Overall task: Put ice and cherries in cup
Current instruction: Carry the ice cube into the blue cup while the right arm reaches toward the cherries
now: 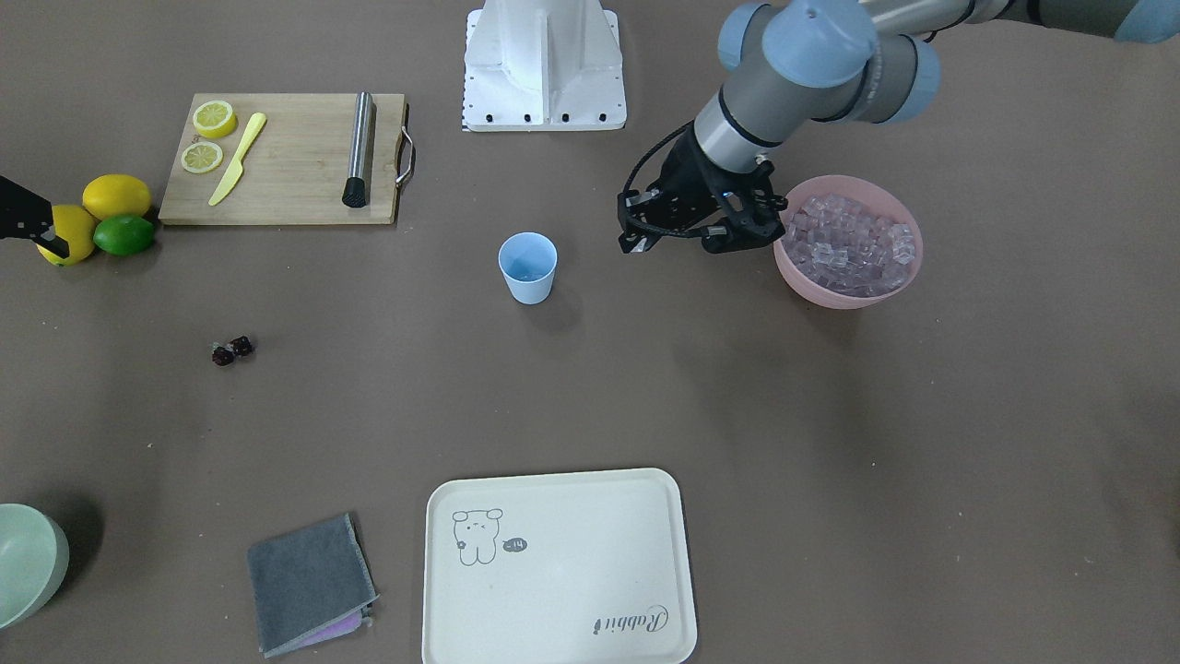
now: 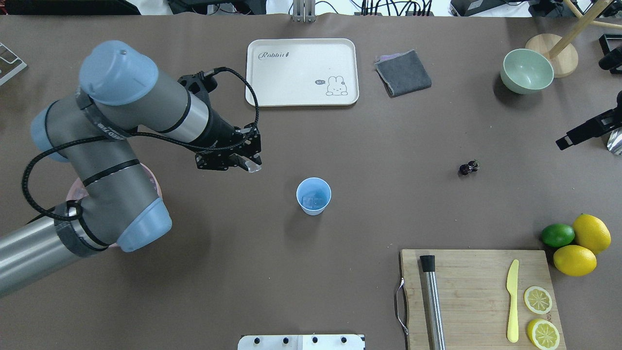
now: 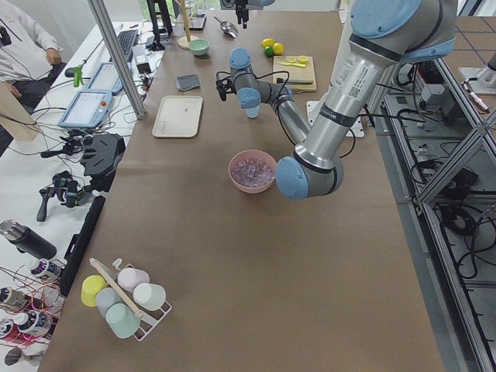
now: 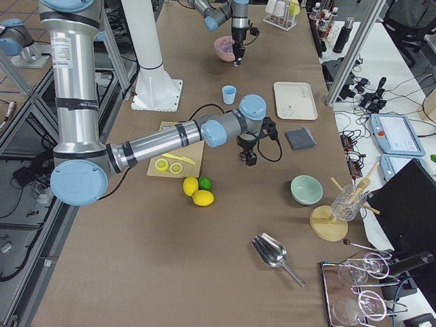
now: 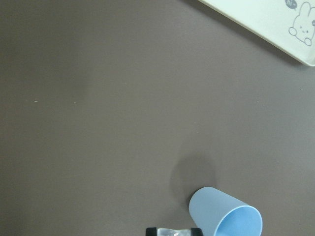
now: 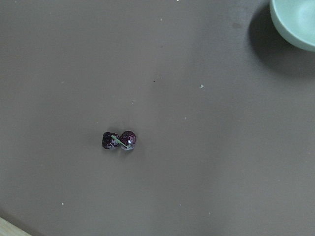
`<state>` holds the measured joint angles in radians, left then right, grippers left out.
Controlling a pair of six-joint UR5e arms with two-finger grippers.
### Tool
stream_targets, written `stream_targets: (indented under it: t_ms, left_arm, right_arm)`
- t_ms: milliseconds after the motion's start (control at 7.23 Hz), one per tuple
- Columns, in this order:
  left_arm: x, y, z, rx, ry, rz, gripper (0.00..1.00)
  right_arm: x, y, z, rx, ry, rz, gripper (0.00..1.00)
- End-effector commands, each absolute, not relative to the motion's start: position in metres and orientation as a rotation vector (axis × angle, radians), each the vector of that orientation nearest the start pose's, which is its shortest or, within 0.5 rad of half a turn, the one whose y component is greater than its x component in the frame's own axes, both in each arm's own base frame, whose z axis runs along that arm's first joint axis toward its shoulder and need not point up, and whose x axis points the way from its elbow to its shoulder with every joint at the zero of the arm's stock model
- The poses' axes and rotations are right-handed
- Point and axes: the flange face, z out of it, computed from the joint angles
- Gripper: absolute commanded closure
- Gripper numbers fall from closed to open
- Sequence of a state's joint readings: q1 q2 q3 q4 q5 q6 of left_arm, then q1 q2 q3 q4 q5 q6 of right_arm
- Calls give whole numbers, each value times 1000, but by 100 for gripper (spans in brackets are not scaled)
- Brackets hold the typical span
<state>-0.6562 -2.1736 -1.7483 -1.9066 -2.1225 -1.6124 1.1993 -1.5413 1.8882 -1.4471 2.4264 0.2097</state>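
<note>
The light blue cup (image 1: 527,267) stands upright mid-table and also shows in the overhead view (image 2: 313,196), with ice (image 2: 311,200) in its bottom. My left gripper (image 2: 250,165) hovers beside the cup, toward the pink bowl (image 1: 853,187), and is shut on one clear ice cube (image 5: 174,232). The left wrist view shows the cup (image 5: 226,219) just right of that cube. The bowl holds many ice cubes (image 1: 848,244). The dark cherries (image 1: 232,350) lie joined on the table, centred in the right wrist view (image 6: 118,140). My right gripper (image 2: 563,142) hangs past them; it is open, but I cannot tell how wide.
A wooden cutting board (image 1: 286,189) holds lemon slices, a yellow knife and a steel muddler (image 1: 359,148). Two lemons and a lime (image 1: 123,235) lie beside it. A cream tray (image 1: 558,567), a grey cloth (image 1: 309,581) and a pale green bowl (image 1: 28,563) sit at the far side.
</note>
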Motion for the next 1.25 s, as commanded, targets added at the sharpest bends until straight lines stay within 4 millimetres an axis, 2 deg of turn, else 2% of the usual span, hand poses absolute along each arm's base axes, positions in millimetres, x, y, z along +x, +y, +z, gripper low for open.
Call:
stream_targets:
  t_ms: [0,138,415,554,692,830,1107]
  left_arm:
    - [526,-436,149,-105,1181,-335,100]
    - [551,-444,127,-99,1177,-359,100]
    - [580,-415,131,-82,1162,-341,100]
    - [580,-416,134,-76,1156,-338,100]
    - [581,-416,143,-79,1141,-337,47]
    - [579,-415,142,-79,1144,-341,3]
    - [574,-414,138,-83,1141,-349,3]
  right_arm:
    - [-161,-490,455,157,-917,-336,0]
    - [-171,-489,453,153,-907,-340,0]
    - [-193,-484,452,162,-883,-380,0]
    - [-205,-481,451,157,-881,-401,0]
    - [-216,-478,454,156,-856,-410,0]
    - [-227,-475,458,151,-838,-426,0]
    - [-261,-492,457,153,-810,-455,2]
